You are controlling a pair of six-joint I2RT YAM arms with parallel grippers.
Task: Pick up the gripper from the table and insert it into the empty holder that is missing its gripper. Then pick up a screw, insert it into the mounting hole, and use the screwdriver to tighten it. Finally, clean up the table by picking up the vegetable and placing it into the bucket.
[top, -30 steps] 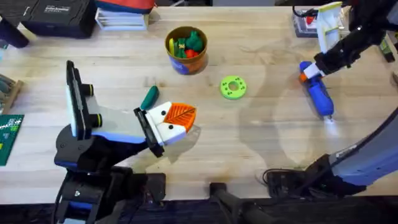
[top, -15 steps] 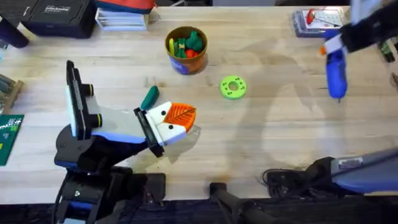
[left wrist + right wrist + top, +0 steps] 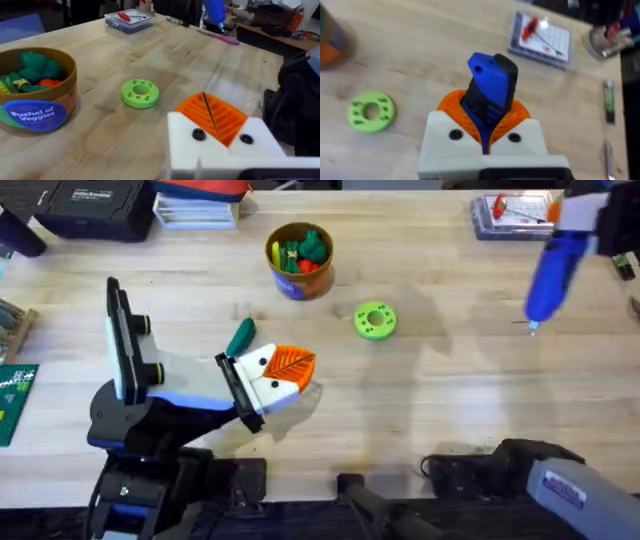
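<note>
The blue screwdriver [image 3: 550, 272] hangs tilted above the table's far right, tip down, with my right gripper [image 3: 578, 218] shut on its upper end. In the right wrist view its blue body [image 3: 489, 87] stands between the orange pads [image 3: 451, 106]. My left gripper [image 3: 288, 367] hangs still above the table's middle, its orange pads pressed together [image 3: 212, 116] with nothing between them. A dark-green vegetable [image 3: 241, 337] lies just beside it. The bucket [image 3: 299, 260] stands behind, with toy vegetables inside. A loose orange gripper tip, an empty holder and a screw are out of view.
A bright-green disc [image 3: 375, 320] lies right of the bucket. A clear box [image 3: 505, 212] with a red item sits at the far right edge. Dark cases and books line the back left. A green circuit board [image 3: 14, 398] lies at the left edge.
My right gripper lifted the screwdriver off the table and carried it up toward the far right corner. The left arm has stayed still.
</note>
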